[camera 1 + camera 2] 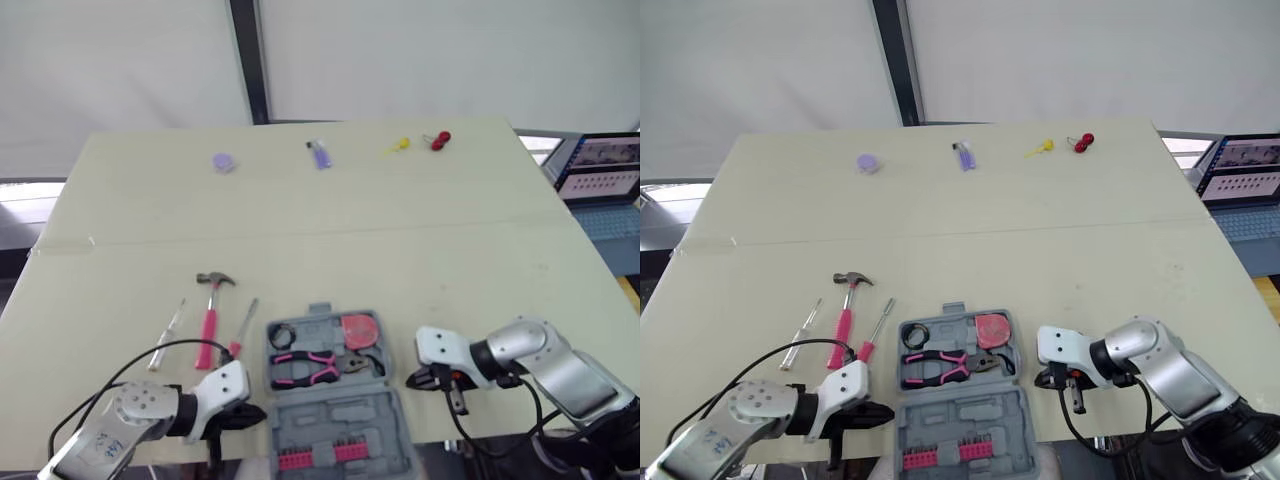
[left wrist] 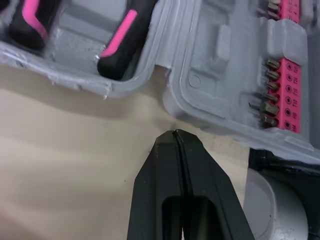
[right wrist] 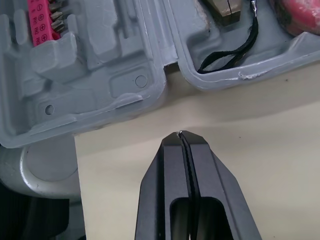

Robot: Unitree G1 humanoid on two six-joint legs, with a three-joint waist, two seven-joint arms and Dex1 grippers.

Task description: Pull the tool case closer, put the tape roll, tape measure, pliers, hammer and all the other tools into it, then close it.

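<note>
The grey tool case [image 1: 345, 412] lies open at the table's near edge. Its far half holds the pink-handled pliers [image 1: 305, 367], the pink tape measure [image 1: 360, 330] and the black tape roll [image 1: 281, 334]. A pink bit strip [image 1: 320, 457] sits in the near half. To the left of the case, the pink-handled hammer [image 1: 209, 320] and two screwdrivers [image 1: 167, 335] [image 1: 243, 330] rest on the table. My left gripper [image 2: 173, 135] is shut and empty, just off the case's left side by the hinge. My right gripper [image 3: 181, 135] is shut and empty, just off the right side.
Small items lie along the far edge: a purple disc [image 1: 223, 162], a purple piece [image 1: 320, 154], a yellow piece [image 1: 400, 145] and a red one [image 1: 439, 140]. A laptop [image 1: 600, 170] stands off the table's right. The case's near half overhangs the front edge.
</note>
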